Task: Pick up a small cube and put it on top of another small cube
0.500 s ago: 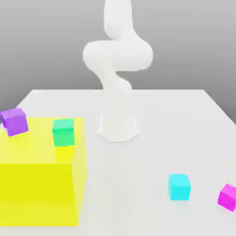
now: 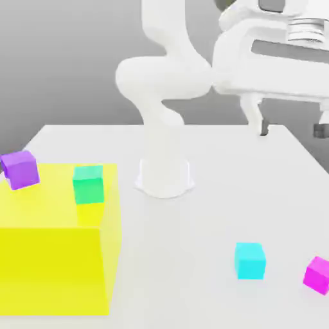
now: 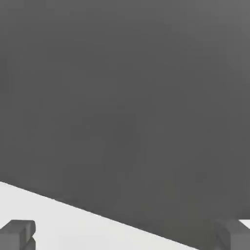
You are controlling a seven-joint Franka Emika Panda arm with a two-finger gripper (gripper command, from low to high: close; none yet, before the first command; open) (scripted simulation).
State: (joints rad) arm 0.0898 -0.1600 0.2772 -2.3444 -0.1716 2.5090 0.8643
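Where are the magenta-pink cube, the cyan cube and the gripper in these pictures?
magenta-pink cube [image 2: 317, 274]: exterior view, middle of its visible face, at the view's right edge.
cyan cube [image 2: 249, 261]: exterior view, centre of its front face.
gripper [image 2: 292, 128]: exterior view, midway between its two open fingertips, high above the table.

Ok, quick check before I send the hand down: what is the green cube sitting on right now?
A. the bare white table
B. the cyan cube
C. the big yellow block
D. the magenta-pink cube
C: the green cube rests on top of the big yellow block, near its right edge, with the violet-purple cube at the block's far corner, on the exterior view's left.
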